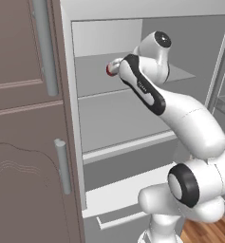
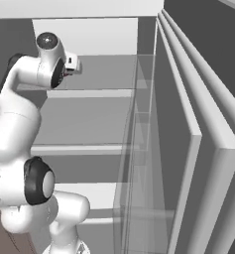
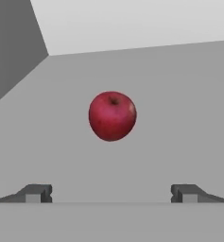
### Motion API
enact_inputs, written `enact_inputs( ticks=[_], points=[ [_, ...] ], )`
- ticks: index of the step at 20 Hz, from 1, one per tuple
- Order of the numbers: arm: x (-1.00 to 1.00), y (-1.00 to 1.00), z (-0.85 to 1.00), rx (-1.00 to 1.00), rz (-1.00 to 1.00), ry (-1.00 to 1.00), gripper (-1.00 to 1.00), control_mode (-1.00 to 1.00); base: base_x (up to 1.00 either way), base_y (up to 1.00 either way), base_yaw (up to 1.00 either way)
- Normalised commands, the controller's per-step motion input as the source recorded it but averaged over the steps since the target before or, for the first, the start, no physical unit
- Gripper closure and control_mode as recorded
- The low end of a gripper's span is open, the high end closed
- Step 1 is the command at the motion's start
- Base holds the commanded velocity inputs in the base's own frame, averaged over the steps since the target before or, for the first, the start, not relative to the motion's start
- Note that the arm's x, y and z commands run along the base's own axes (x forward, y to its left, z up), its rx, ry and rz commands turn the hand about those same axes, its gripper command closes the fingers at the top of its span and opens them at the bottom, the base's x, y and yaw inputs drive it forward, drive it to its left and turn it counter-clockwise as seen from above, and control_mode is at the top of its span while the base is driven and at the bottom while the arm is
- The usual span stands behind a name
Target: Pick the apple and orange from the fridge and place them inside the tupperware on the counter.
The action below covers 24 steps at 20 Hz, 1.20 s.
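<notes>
A glossy red apple [image 3: 112,116] sits on the upper shelf [image 1: 92,76] of the open fridge [image 1: 114,123]. In the hand view it is centred ahead of my gripper [image 3: 112,194], a short way beyond the fingertips [image 3: 38,193]. The gripper is open, its tips wide apart with nothing between them. In the left base view a sliver of the apple [image 1: 107,70] peeks out beside my hand, which reaches into the shelf. The orange, the tupperware and the counter are out of view.
Brown cabinet doors [image 1: 23,118] with silver handles [image 1: 45,47] stand left of the fridge. The open fridge door with clear racks [image 2: 198,149] stands at the right. White lower shelves and a drawer [image 1: 128,199] lie beneath my arm.
</notes>
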Motion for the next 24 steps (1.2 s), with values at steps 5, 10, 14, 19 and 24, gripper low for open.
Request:
enact_inputs(
  ticks=[5,10,14,19,24],
  points=[
    [0.49,0.04,0.0,0.0,0.0,0.0,-1.0,-1.0,0.0,0.0,0.0],
    [0.3,0.0,-0.04,0.0,0.0,0.0,-1.0,-1.0,0.0,0.0,0.0],
    [0.25,0.06,-0.08,0.0,0.0,0.0,-1.0,-1.0,0.0,0.0,0.0],
    [0.15,0.14,-0.11,0.0,0.0,0.0,-1.0,-1.0,0.0,0.0,0.0],
    [0.0,0.17,-0.1,0.0,0.0,0.0,-1.0,-1.0,0.0,0.0,0.0]
  ],
)
